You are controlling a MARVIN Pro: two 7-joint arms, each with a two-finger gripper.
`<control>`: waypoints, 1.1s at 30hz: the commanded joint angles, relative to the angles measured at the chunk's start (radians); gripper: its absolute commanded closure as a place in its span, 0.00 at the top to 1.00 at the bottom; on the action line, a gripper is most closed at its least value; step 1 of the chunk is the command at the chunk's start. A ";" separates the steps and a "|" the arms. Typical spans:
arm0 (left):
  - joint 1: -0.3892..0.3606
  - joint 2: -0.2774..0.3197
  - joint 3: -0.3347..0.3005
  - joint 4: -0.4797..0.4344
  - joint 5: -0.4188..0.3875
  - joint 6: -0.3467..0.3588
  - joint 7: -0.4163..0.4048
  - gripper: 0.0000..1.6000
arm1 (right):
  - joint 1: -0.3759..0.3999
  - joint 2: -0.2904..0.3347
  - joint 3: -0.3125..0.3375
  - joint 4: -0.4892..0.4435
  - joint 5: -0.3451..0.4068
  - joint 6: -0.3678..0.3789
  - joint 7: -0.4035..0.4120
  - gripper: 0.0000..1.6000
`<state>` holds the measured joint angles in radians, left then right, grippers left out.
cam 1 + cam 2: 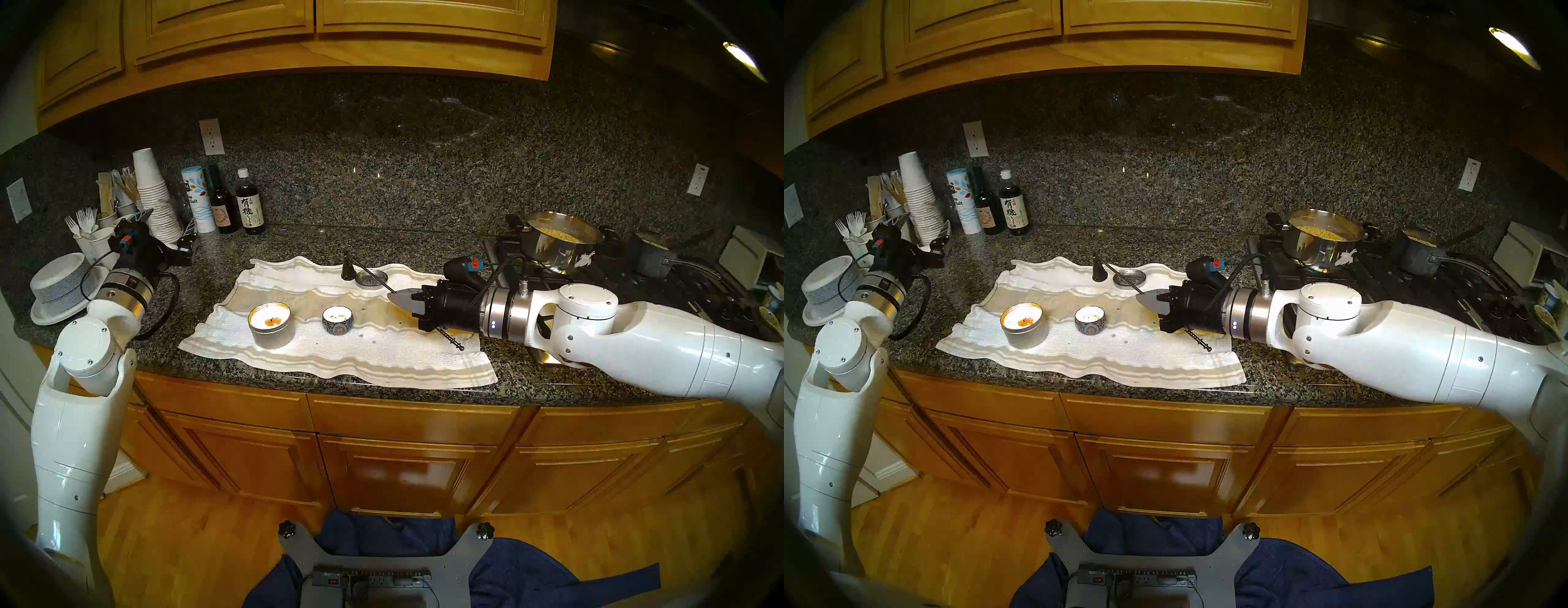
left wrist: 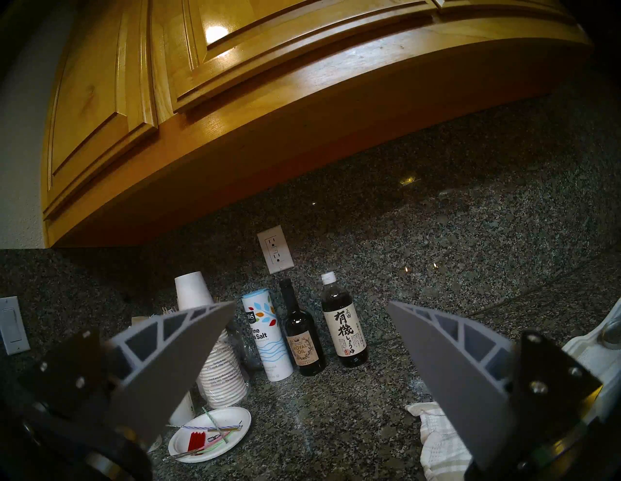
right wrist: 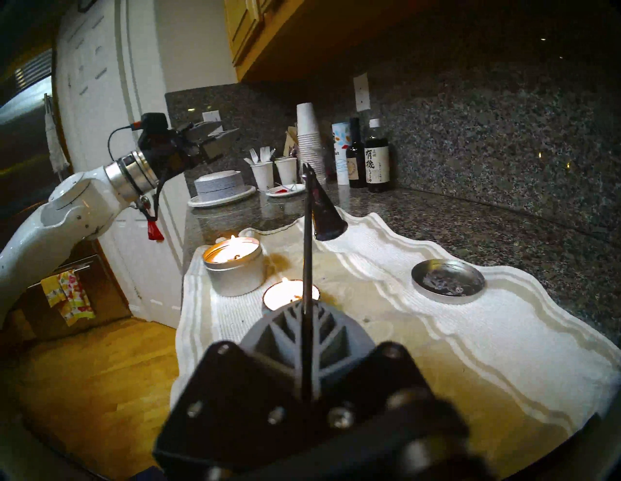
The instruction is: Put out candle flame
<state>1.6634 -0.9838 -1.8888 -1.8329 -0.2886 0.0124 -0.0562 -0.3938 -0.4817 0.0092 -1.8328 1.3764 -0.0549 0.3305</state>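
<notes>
Two lit candles stand on a white towel [image 1: 382, 356]: a silver tin candle [image 1: 271, 325] [image 3: 233, 268] and a small blue patterned bowl candle [image 1: 337, 319] [image 3: 289, 297]. My right gripper [image 1: 396, 298] [image 3: 304, 307] is shut on the thin handle of a black candle snuffer. The snuffer's cone bell [image 1: 348, 268] [image 3: 324, 215] hangs over the towel's far edge, behind and to the right of the candles and apart from both flames. My left gripper [image 1: 167, 220] [image 2: 311, 305] is open and empty, raised at the far left near the cups.
A round metal lid [image 1: 371, 278] lies on the towel next to the bell. Bottles [image 1: 249, 204], a salt tube and stacked paper cups [image 1: 152, 195] stand at the back left, stacked plates [image 1: 59, 284] at the left. A stove with a steel pot [image 1: 560, 240] is at the right.
</notes>
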 commanded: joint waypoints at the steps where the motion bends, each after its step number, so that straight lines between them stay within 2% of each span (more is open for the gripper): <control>1: -0.023 0.012 -0.011 -0.025 0.001 -0.015 0.000 1.00 | 0.026 0.066 0.030 -0.037 -0.002 -0.036 0.054 0.00; 11: -0.022 0.015 -0.010 -0.025 -0.001 -0.017 0.002 1.00 | 0.021 0.063 0.021 -0.018 -0.003 -0.040 0.119 0.00; 28: -0.021 0.018 -0.009 -0.025 -0.003 -0.017 0.006 1.00 | 0.021 -0.043 0.004 0.043 -0.010 -0.030 0.105 0.00; 33: -0.021 0.019 -0.008 -0.025 -0.004 -0.017 0.007 1.00 | 0.023 -0.054 -0.007 0.046 -0.018 -0.018 0.097 0.00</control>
<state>1.6665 -0.9761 -1.8851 -1.8329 -0.2950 0.0114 -0.0494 -0.3945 -0.5011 -0.0162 -1.7775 1.3662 -0.0741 0.4362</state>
